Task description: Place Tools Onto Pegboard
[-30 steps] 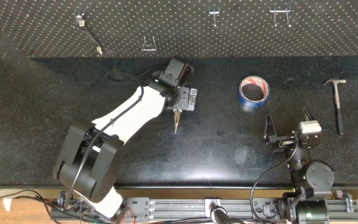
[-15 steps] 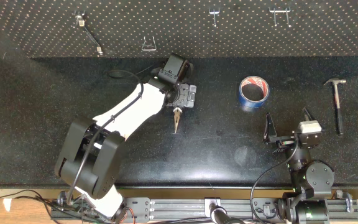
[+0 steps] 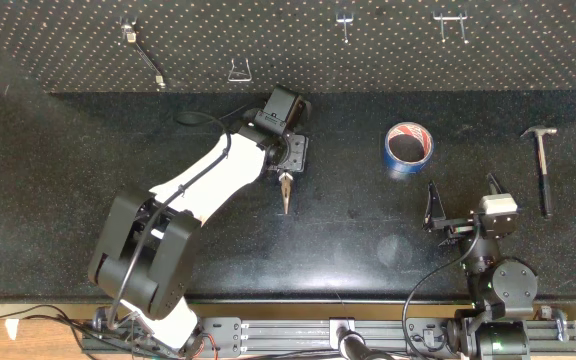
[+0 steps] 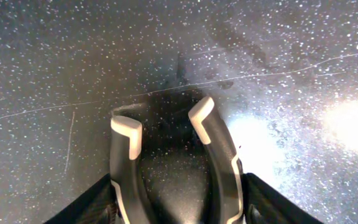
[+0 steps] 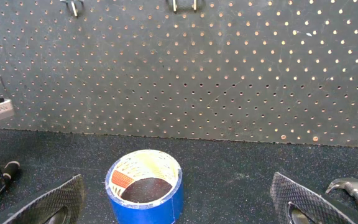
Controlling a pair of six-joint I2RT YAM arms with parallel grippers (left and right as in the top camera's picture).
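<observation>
Pliers [image 3: 285, 190] lie on the black table, nose toward the front edge. My left gripper [image 3: 293, 155] sits over their handle end. In the left wrist view the two grey, white-tipped handles [image 4: 201, 115] stand between my fingers, and the left gripper [image 4: 176, 186] is shut on them against the tabletop. My right gripper [image 3: 463, 205] stays open near the front right, holding nothing. The blue tape roll [image 5: 145, 185] stands ahead of my right gripper [image 5: 182, 214]. A hammer [image 3: 541, 165] lies at the far right.
The pegboard [image 3: 388, 55] runs along the back. A wrench [image 3: 146, 55] hangs at its left, with bare hooks [image 3: 239, 70] in the middle and further hooks [image 3: 451, 22] to the right. The tape roll [image 3: 408, 147] stands between the two grippers.
The left gripper's fingers have drawn in around the pliers' handles and its wrist has turned slightly. The right arm has not moved.
</observation>
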